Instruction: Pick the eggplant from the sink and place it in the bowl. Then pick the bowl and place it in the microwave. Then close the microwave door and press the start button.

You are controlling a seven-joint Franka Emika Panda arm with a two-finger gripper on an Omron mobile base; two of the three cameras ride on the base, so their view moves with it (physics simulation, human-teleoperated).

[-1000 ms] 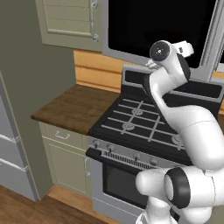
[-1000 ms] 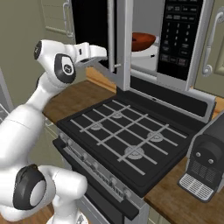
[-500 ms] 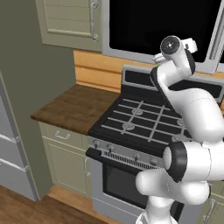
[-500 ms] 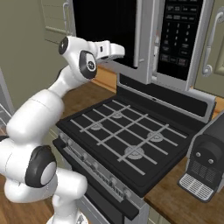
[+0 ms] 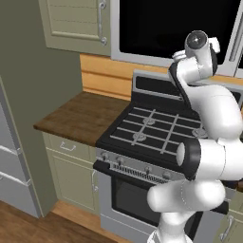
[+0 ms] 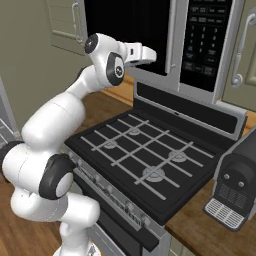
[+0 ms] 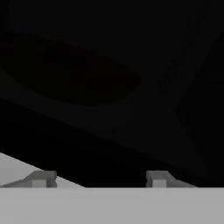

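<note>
The microwave door (image 6: 131, 29), a black glass window in a light grey frame, stands flat against the microwave above the stove, shut or very nearly so. My gripper (image 6: 149, 52) reaches out level and sits right at the glass, near the door's lower right part. In the hand view the gripper (image 7: 100, 180) has its fingertips (image 7: 43, 178) wide apart with nothing between them: open, facing dark glass. The microwave's control panel (image 6: 202, 42) with its buttons lies just right of the door. The bowl and the eggplant are hidden behind the door. The sink is out of view.
A black-topped gas stove (image 6: 145, 155) sits directly under the microwave. A dark coffee machine (image 6: 234, 182) stands on the counter to its right. Left of the stove are a wooden counter (image 5: 76, 116), a pale wall cabinet (image 5: 76, 19) and a grey fridge (image 5: 9, 166).
The microwave door has swung from partly open to flat against the oven. My hand moved with it toward the microwave. The bowl inside is no longer visible.
</note>
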